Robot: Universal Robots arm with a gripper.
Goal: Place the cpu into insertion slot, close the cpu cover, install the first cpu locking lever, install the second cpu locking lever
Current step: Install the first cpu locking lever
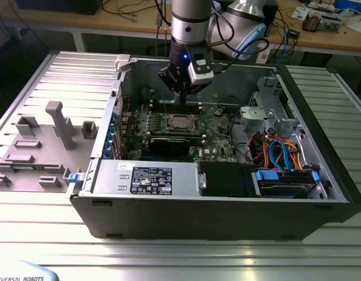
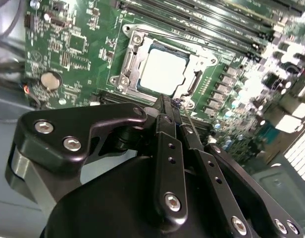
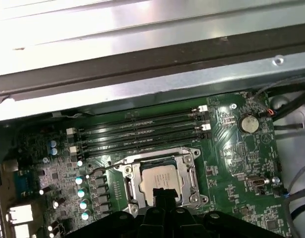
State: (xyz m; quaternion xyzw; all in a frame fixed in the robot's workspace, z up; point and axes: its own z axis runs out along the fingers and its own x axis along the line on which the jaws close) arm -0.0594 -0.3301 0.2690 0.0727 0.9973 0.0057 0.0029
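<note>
cpu [image 2: 165,72]: flat inside the insertion slot [image 2: 194,83], shiny top up
cpu cover [image 2: 128,62]: down over the insertion slot, framing the chip
gripper [image 2: 168,102]: pressed together, tip just above the insertion slot's near edge
motherboard [image 2: 73,44]: green, all around the insertion slot

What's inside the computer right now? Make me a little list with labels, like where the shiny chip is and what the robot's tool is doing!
cpu: lying flat, shiny top showing through the cover's window
cpu cover: down, framing the chip
tool: fingers together, close over the cover's edge
locking levers: cannot tell if latched
nearby: green motherboard, long memory slots, round coin battery
place: open computer case
</note>
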